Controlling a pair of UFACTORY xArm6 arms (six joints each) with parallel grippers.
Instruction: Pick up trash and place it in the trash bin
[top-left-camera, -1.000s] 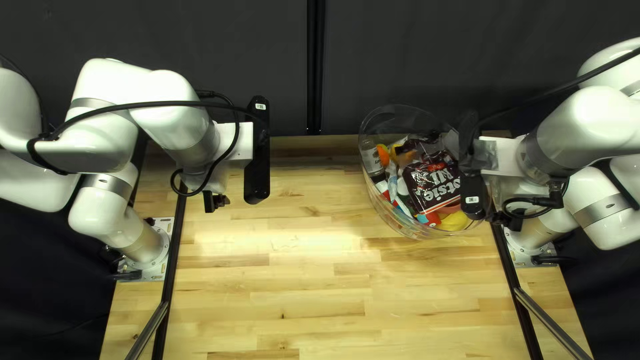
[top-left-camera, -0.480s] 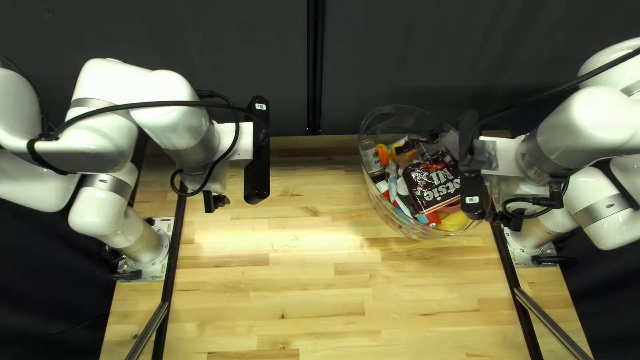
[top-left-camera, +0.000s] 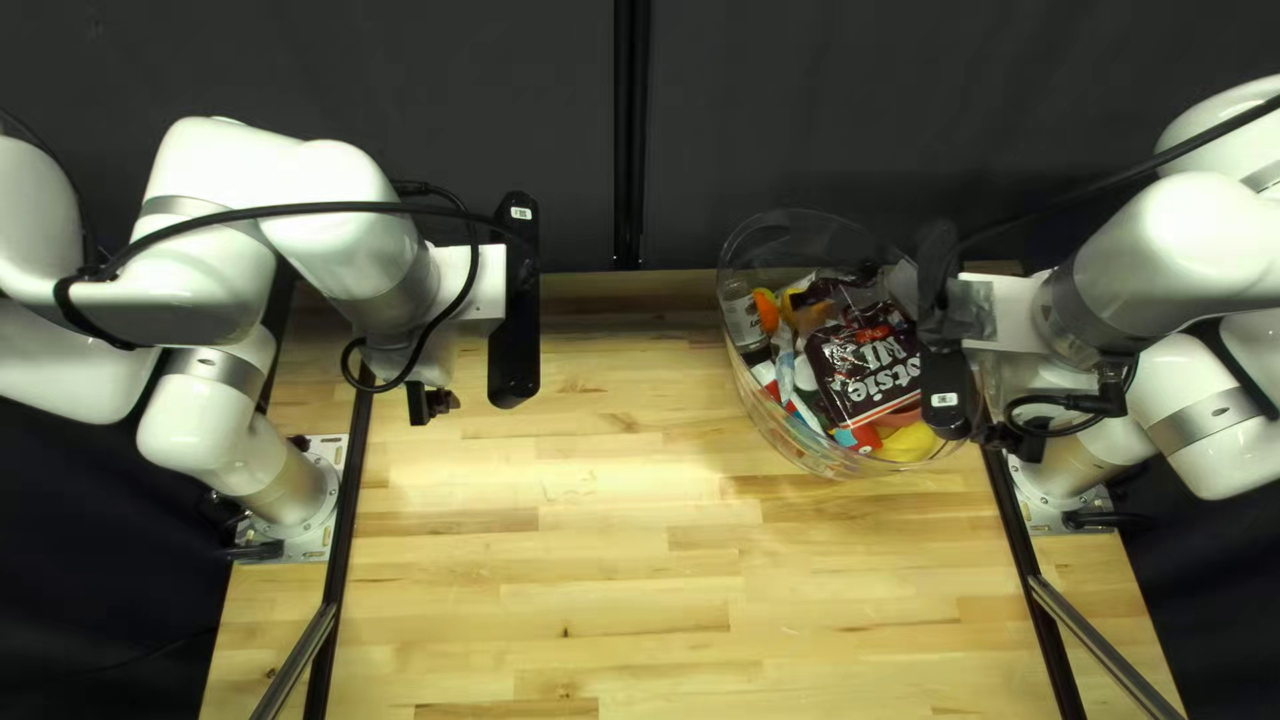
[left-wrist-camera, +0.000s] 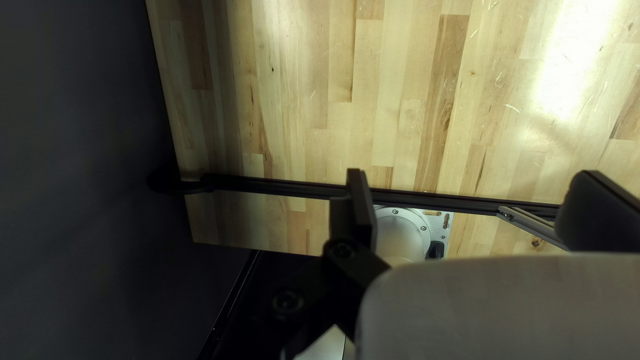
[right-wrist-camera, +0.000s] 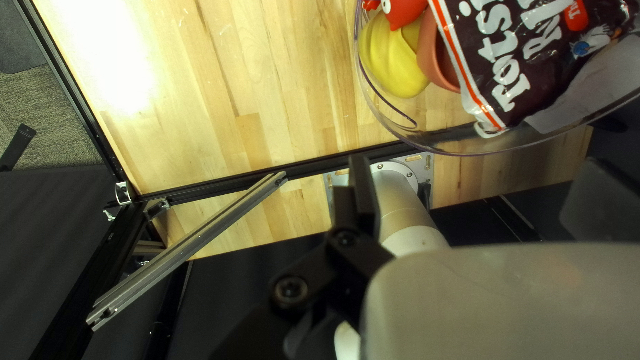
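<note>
**Two grippers stand open, and one clear bin holds trash at the far right**

The round, transparent bin (top-left-camera: 767, 420) is on the far right part of the wooden table (top-left-camera: 574, 574). Inside it lies a dark brown bag with white letters (top-left-camera: 860, 374). In the same bin I can also see an orange piece (top-left-camera: 766, 311) at the left, a yellow thing (right-wrist-camera: 387, 60) at the near side, and a red thing with a white eye (right-wrist-camera: 403, 8) which touches the yellow one.

My left gripper (top-left-camera: 430, 403) is above the far left part of the table. Its two fingers are well apart, and the base of the left arm (left-wrist-camera: 399, 233) shows below, in the gap.

My right gripper (top-left-camera: 995, 434) is at the right, beside the bin. Its fingers are also spread wide. The right arm partly covers the bin in the top left view, so the contents there are hidden.
</note>
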